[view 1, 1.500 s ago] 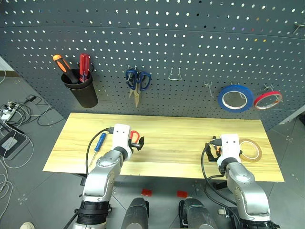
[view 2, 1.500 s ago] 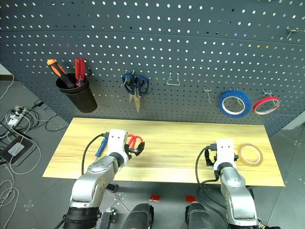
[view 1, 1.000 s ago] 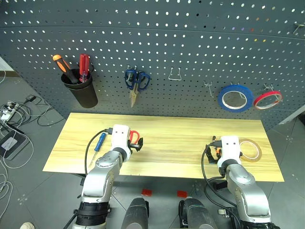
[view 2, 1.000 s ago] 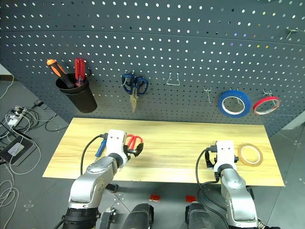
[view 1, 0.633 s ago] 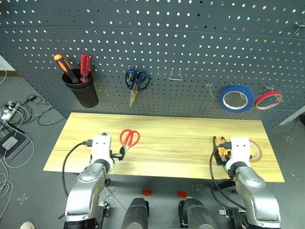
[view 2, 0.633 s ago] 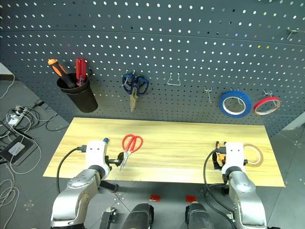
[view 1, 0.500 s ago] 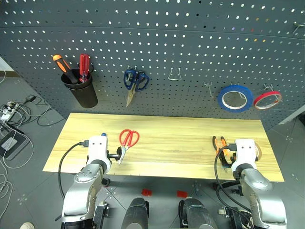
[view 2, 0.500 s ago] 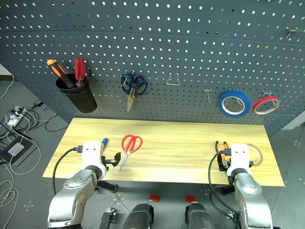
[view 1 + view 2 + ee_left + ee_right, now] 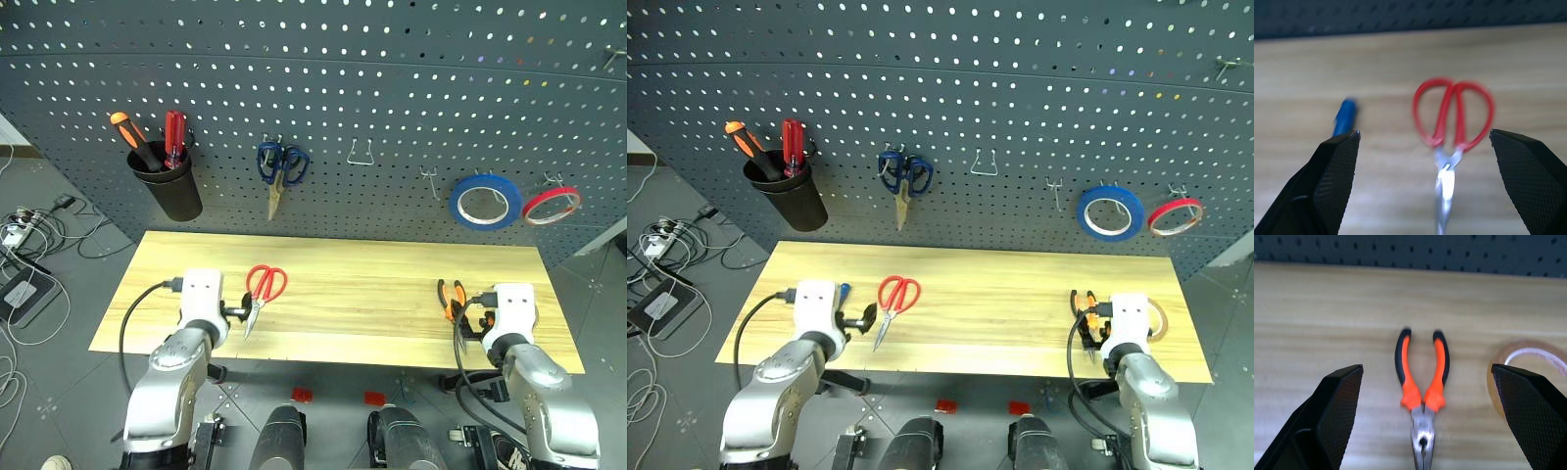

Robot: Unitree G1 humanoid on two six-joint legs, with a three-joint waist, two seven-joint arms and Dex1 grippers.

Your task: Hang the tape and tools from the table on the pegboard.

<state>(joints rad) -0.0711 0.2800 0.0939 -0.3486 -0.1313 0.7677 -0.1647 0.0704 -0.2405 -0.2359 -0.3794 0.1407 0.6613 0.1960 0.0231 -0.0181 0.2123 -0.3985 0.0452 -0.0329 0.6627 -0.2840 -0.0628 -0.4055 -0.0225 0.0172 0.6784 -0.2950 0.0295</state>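
Observation:
The red-handled scissors (image 9: pixel 263 289) lie on the wood table (image 9: pixel 362 274), handles toward the pegboard (image 9: pixel 392 88). My left gripper (image 9: pixel 238 313) hovers open just near of them, with nothing between its fingers. The blue-handled screwdriver (image 9: pixel 1345 116) lies just left of the scissors, mostly hidden behind my left wrist. At the right, the orange-and-black pliers (image 9: pixel 451 297) lie with their handles toward the board. Beside them my right gripper (image 9: pixel 475 320) stands open and empty. The tan tape (image 9: pixel 1528 364) lies right of the pliers, partly hidden behind my right wrist.
On the pegboard hang a black cup (image 9: pixel 168 188) with orange and red screwdrivers, blue-handled scissors (image 9: pixel 282 166), a blue roll (image 9: pixel 484 202) and a red roll (image 9: pixel 551 206). Two bare hooks (image 9: pixel 360 152) sit between. Cables lie on the floor at the left.
Both arms swung outward: the left gripper moved left, uncovering the red scissors, and the right gripper moved right, uncovering the pliers. Both stayed open. The hanging blue scissors swayed slightly.

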